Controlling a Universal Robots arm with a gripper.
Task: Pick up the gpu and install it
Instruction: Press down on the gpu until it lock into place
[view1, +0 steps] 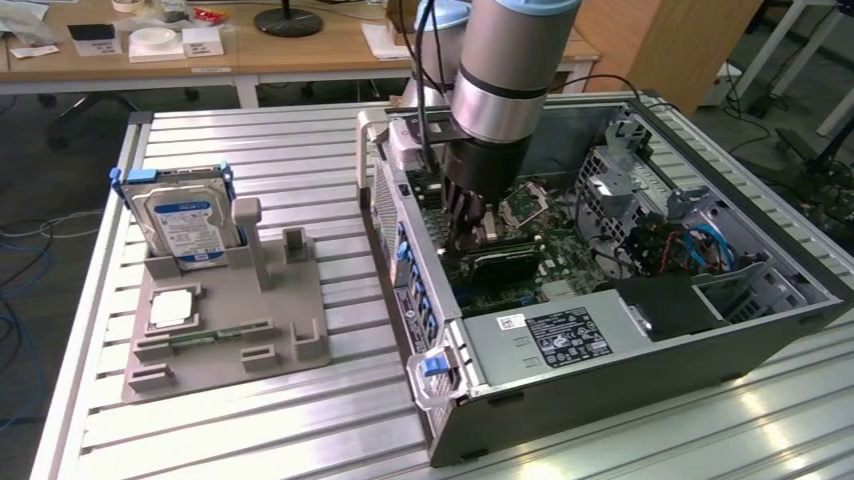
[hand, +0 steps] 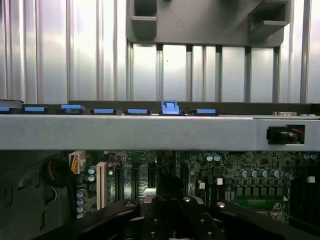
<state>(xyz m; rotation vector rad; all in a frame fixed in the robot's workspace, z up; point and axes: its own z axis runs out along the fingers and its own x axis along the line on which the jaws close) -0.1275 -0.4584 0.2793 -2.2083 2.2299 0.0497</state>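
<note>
Black gpu (view1: 501, 264) sits low in the case (view1: 747, 330), just under my jaws, which are closed together. I judge it is being seated: I press straight down, keeping the card square to its slot.

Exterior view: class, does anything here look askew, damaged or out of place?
Nothing stands out. The hard drive stands in its slot on the gray holder. The open computer case sits flat on the table, with the gripper down inside it above the motherboard. No damage shows.
</note>
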